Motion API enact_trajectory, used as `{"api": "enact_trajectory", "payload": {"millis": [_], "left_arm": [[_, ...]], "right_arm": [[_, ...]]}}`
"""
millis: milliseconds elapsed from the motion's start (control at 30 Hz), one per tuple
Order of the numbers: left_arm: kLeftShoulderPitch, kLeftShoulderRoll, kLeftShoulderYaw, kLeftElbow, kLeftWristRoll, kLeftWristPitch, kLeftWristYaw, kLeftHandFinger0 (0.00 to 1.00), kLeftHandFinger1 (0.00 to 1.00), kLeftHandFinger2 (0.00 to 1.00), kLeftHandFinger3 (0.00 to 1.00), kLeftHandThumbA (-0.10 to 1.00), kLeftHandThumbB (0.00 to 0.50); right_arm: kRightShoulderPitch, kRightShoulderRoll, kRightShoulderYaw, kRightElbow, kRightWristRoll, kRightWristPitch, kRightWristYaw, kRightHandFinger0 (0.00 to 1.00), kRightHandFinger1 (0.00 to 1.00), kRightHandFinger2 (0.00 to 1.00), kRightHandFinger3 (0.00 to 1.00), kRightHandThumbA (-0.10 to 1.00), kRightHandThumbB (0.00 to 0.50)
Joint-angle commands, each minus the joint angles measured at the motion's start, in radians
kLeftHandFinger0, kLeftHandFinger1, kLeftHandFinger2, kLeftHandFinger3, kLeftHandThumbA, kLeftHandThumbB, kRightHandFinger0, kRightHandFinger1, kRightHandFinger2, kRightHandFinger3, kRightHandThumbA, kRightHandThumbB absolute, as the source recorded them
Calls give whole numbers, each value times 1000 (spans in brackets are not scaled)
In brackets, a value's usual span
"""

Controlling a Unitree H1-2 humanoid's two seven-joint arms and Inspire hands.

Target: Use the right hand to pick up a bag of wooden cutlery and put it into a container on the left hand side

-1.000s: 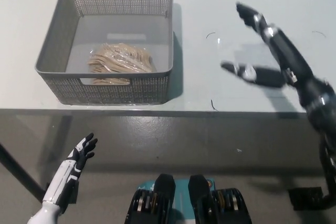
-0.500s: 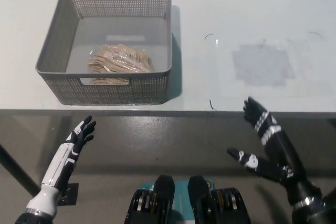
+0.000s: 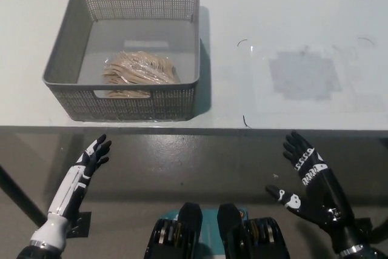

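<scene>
A clear bag of wooden cutlery (image 3: 140, 70) lies inside the grey mesh basket (image 3: 66, 50) on the left part of the pale table. My black right hand (image 3: 309, 183) hangs open below the table's front edge at the lower right, palm down, holding nothing. My white left hand (image 3: 88, 165) rests open at the lower left, also below the table edge and in front of the basket.
A grey square patch (image 3: 303, 74) marks the table (image 3: 273, 4) to the right of the basket. The table's front edge (image 3: 242, 128) runs across the middle of the view, with dark floor below it.
My right hand has come back from above the table's right side, dropped below the front edge and settled lower. The left hand has barely moved. The bag stays in the basket.
</scene>
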Motion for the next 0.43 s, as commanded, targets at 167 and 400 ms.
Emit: {"api": "enact_trajectory", "payload": {"millis": [167,400], "left_arm": [[-40,15,2,-2,-19,-23,-16,1000,1000,1000,1000,1000,219],[-34,13,-1,-14,-7,-1,-11,1000,1000,1000,1000,1000,203]], "right_arm": [[40,52,-2,-61,12,11,-55,1000,1000,1000,1000,1000,122],[17,49,0,-25,-48,-17,-89,1000,1000,1000,1000,1000,173]]}}
